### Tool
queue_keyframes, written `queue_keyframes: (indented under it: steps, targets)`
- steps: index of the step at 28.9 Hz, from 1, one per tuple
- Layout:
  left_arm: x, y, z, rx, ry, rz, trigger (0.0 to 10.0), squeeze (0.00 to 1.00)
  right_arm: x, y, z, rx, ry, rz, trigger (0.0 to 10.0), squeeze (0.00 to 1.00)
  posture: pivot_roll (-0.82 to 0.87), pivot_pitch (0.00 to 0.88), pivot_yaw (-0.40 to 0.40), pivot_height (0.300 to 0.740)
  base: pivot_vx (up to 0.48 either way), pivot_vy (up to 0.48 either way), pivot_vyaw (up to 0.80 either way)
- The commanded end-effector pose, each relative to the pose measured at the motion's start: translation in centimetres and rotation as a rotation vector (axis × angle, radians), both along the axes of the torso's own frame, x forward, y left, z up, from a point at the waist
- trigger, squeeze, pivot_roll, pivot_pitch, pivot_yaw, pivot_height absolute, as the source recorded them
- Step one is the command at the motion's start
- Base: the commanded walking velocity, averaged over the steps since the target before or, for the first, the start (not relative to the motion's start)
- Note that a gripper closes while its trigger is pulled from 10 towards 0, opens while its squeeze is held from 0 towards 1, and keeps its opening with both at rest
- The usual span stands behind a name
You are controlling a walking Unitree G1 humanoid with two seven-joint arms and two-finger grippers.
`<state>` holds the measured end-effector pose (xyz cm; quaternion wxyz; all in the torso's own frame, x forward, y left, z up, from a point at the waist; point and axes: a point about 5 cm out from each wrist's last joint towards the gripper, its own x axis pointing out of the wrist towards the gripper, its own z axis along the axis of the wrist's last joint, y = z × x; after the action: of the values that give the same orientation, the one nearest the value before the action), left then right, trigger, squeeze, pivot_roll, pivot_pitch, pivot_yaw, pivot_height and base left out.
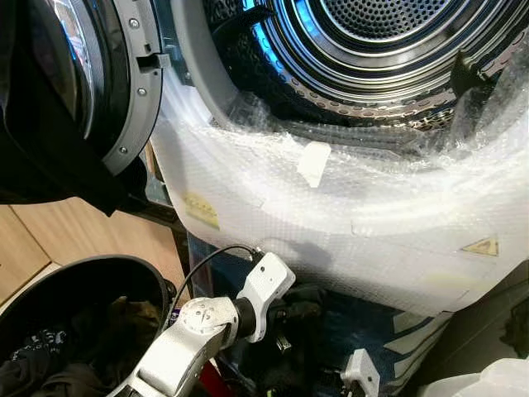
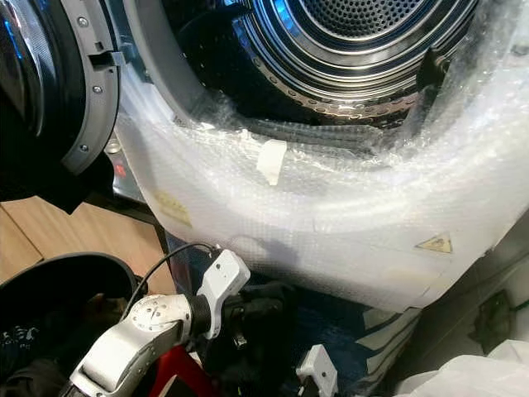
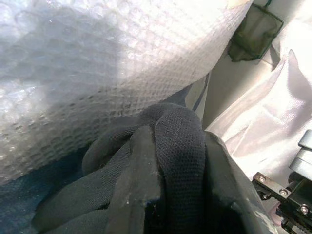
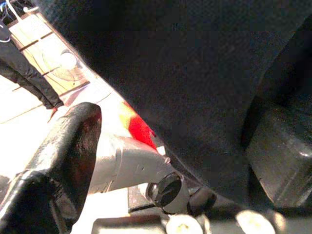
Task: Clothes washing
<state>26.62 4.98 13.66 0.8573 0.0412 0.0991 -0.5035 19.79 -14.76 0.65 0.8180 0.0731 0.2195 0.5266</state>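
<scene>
The washing machine's drum (image 1: 372, 50) stands open at the top, its front wrapped in bubble wrap (image 1: 347, 207). Below that wrap my left gripper (image 1: 291, 318) is shut on a dark garment (image 3: 178, 141); in the left wrist view the knit cloth bulges up between the two black fingers (image 3: 139, 180). In the right wrist view my right gripper (image 4: 170, 141) is low beside the left arm, jaws wide apart. The same dark cloth (image 4: 185, 73) hangs over the gap and against one finger (image 4: 278, 156).
The round washer door (image 1: 91, 91) hangs open at the upper left. A black laundry basket (image 1: 91, 273) with dark clothes sits at the lower left on the wooden floor (image 1: 91, 231). White sheeting (image 2: 471, 376) lies at the lower right.
</scene>
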Motion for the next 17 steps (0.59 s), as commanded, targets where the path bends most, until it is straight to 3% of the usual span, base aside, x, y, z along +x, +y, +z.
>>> queue_keyframes:
  steps: [1, 4, 5, 7, 17]
  targets:
    - [0.3, 0.0, 0.6, -0.011, -0.013, 0.005, 0.0, 0.0, 0.0, 0.0, -0.1, -0.011, -0.002, 0.003, 10.0, 1.0, -0.05, 0.008, 0.02, 0.74, 0.0, 0.0, 0.0]
    - [0.4, 0.0, 0.6, -0.004, -0.018, 0.006, 0.0, 0.0, -0.1, 0.0, -0.2, -0.019, 0.0, 0.003, 10.0, 1.0, -0.05, 0.008, 0.02, 0.74, 0.0, 0.0, 0.0]
    - [0.0, -0.3, 0.4, 0.027, -0.006, -0.02, 0.0, 0.0, 2.4, 0.6, 0.0, -0.045, -0.07, -0.194, 10.0, 0.0, -0.04, 0.023, 0.019, 0.74, 0.0, 0.0, 0.0]
    - [-0.1, -0.5, 0.4, 0.033, 0.0, -0.031, 0.0, 0.0, 3.5, 1.3, 0.1, -0.048, -0.092, -0.277, 10.0, 0.0, -0.04, 0.026, 0.018, 0.74, 0.0, 0.0, 0.0]
    - [0.4, -0.8, 0.9, 0.013, -0.003, -0.006, 0.0, 0.0, 5.5, 3.3, 1.0, -0.006, -0.117, -0.367, 10.0, 0.0, -0.04, 0.037, 0.016, 0.74, 0.0, 0.0, 0.0]
